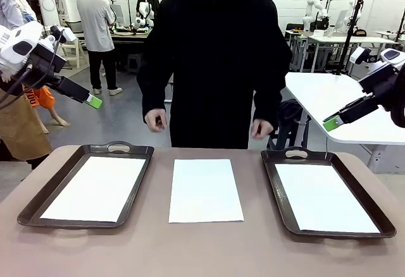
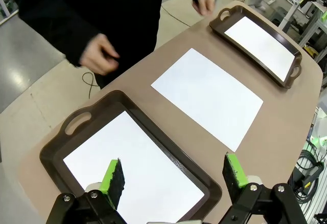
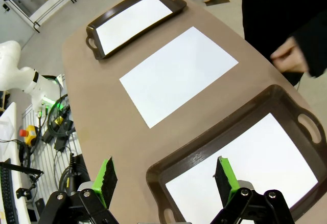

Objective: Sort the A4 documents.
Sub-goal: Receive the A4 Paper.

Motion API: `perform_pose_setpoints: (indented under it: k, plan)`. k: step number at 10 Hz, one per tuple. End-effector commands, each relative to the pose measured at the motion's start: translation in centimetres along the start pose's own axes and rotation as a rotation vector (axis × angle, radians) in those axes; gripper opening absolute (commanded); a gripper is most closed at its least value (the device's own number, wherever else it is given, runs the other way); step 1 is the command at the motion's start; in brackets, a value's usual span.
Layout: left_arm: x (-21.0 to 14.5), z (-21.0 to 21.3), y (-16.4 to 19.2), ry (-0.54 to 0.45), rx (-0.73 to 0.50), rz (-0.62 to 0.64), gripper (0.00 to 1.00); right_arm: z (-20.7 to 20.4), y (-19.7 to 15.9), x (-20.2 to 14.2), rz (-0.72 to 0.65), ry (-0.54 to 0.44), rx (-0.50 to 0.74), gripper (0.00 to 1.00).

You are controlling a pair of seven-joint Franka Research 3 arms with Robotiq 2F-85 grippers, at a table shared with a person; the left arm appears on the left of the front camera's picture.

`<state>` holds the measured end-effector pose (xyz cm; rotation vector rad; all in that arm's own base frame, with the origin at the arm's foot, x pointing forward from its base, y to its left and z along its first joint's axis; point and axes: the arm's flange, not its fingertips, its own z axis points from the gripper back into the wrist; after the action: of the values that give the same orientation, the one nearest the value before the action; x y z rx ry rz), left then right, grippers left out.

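One white A4 document (image 1: pixel 205 190) lies flat on the table between two dark trays; it also shows as a sheet (image 2: pixel 207 95) in the left wrist view and a sheet (image 3: pixel 178 73) in the right wrist view. Another document (image 1: pixel 96 188) lies in the left tray (image 1: pixel 57 185), and one more document (image 1: pixel 324 196) in the right tray (image 1: pixel 276 188). My left gripper (image 1: pixel 93 102) hangs high at the left, open and empty, over the left tray (image 2: pixel 153 132). My right gripper (image 1: pixel 331 123) hangs high at the right, open and empty, over the right tray (image 3: pixel 214 137).
A person in a black coat (image 1: pixel 212 55) stands at the far edge of the table, one hand (image 1: pixel 155 120) and the other hand (image 1: pixel 261 128) held low above that edge. A white table (image 1: pixel 335 100) stands behind at the right. Other people stand farther off.
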<state>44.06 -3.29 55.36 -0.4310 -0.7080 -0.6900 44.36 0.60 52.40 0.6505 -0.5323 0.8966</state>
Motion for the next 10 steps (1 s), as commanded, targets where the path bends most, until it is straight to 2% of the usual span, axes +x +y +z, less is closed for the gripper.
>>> perform_pose_setpoints:
  k: [1,10]
  plan:
    - [-0.03,0.07,-0.08,0.004,0.004,-0.010,1.00,-0.19,0.02,-0.04,-0.002,-0.005,-0.001,1.00]
    - [-0.03,0.07,-0.08,0.004,0.004,-0.010,1.00,-0.19,0.02,-0.04,-0.002,-0.005,-0.001,1.00]
